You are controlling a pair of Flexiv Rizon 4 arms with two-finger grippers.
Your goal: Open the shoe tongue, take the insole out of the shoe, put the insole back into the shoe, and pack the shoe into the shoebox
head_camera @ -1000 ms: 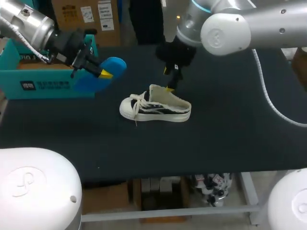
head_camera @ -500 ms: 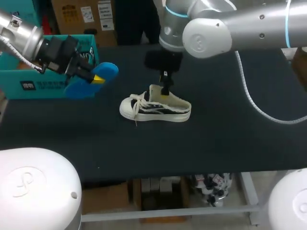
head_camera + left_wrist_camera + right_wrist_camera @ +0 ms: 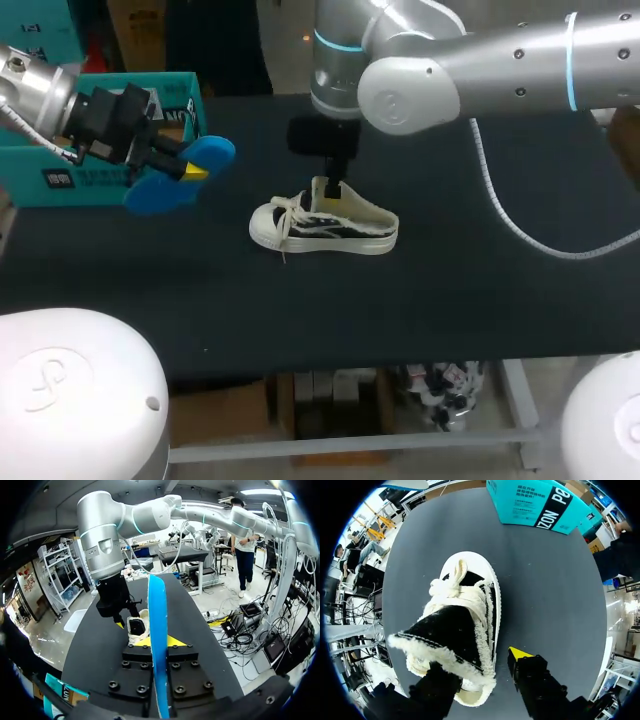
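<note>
A white and black shoe (image 3: 325, 225) lies on its sole mid-table, toe to the left. My right gripper (image 3: 335, 186) hangs straight over its raised tongue (image 3: 445, 630). In the right wrist view the gripper (image 3: 480, 664) is open. One yellow tip (image 3: 520, 654) stands just outside the shoe's side wall, apart from it. The other finger is hidden behind the tongue. My left gripper (image 3: 190, 170) is up at the left, shut on the blue insole (image 3: 150, 195). That insole (image 3: 155, 610) shows edge-on between the fingers in the left wrist view.
The teal shoebox (image 3: 90, 178) stands at the table's far left, just behind the left gripper. The black tabletop (image 3: 450, 290) runs bare to the right of and in front of the shoe.
My right arm has swung left, bringing its gripper over the shoe's tongue, with the fingers closer together. My left gripper has drifted left and slightly down with the insole.
</note>
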